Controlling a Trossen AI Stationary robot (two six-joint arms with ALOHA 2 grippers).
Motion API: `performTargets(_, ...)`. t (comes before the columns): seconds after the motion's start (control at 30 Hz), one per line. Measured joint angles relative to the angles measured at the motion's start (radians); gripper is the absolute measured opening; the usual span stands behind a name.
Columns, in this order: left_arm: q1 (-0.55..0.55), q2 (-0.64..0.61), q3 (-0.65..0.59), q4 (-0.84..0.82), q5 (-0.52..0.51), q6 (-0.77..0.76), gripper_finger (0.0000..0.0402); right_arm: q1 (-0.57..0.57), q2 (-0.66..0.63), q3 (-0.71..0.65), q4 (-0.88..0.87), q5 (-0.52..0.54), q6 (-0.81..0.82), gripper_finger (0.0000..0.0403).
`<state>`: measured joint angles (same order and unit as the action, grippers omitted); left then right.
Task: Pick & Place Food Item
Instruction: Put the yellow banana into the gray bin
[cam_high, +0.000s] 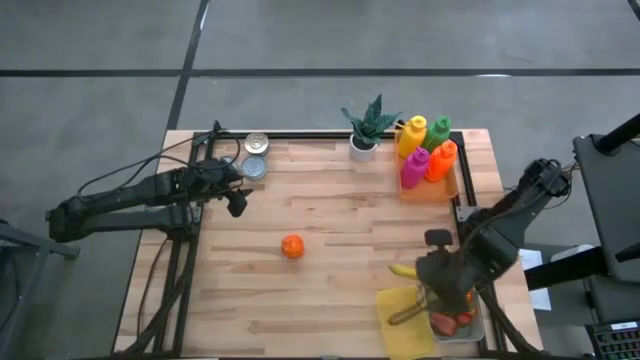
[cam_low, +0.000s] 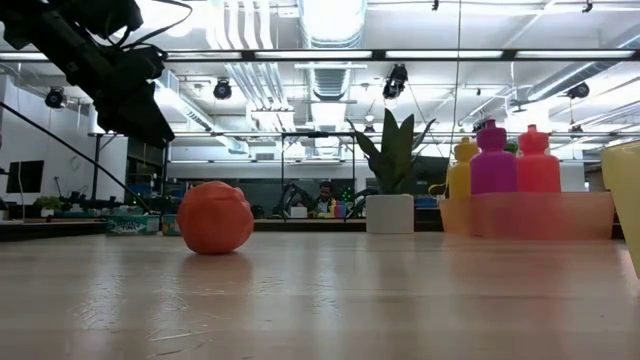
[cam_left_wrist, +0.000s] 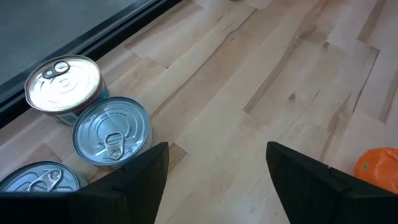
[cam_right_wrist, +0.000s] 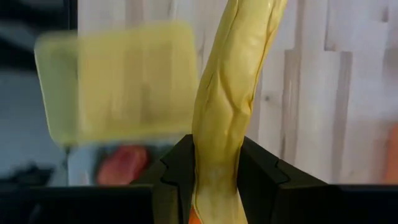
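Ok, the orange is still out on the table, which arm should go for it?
Left, probably. The left claw is open and empty near the cans, with the orange in its wrist view. The right claw is shut on the banana over the container.

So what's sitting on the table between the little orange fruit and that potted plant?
Nothing: in the high view only bare wood lies between the orange and the potted plant.

Grey concrete floor (cam_high: 320, 35) is surrounding the wooden tabletop (cam_high: 340, 210), crossed by dark seams at 12 o'clock. Beyond the tabletop, long ceiling light strips (cam_low: 330, 15) are glowing over exposed pipes, and a person (cam_low: 325, 197) is sitting at distant cluttered workbenches.
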<state>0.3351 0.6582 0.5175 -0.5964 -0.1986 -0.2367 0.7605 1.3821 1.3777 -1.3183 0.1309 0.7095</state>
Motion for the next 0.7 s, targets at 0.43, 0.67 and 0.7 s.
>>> performTargets(0.43, 0.000, 0.000, 0.000, 0.000, 0.000, 0.000, 0.0275, 0.227, 0.014, -0.014, -0.074, -0.023, -0.126, 0.0091)
performTargets(0.67, 0.000, 0.000, 0.000, 0.000, 0.000, 0.000, 0.0275, 0.262, 0.013, -0.026, -0.095, 0.048, 0.471, 0.0091)
performTargets(0.7, 0.000, 0.000, 0.000, 0.000, 0.000, 0.000, 0.0275, 0.261, 0.011, -0.027, -0.100, 0.055, 0.569, 0.0091)
